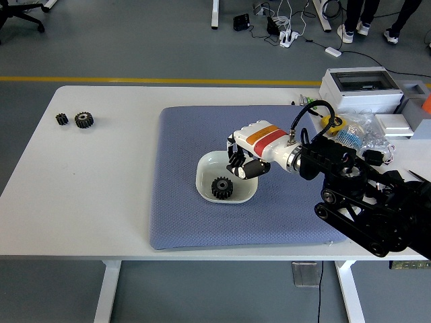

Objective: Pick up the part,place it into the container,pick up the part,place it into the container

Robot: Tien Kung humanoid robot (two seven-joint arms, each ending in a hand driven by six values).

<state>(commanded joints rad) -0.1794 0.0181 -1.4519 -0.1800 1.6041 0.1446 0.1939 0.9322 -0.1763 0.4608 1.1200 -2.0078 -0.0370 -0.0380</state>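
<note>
The right hand (244, 163) hangs over the right side of the white bowl (209, 165), fingers curled downward around nothing; the hand looks empty, though the fingers hide part of the grip, so that is a judgement and not a clear sight. The hand sits above the bowl, clear of the rim. One black gear (221, 188) already lies in the bowl, toward its near side, so room is left under the hand for a second. The bowl stands near the middle of the blue mat (182, 215), which would keep it from sliding on the white table (87, 195). Two more gears, a small one (62, 119) and a larger one (84, 120), lie just beside each other far off at the table's left end. The left arm is out of view
</note>
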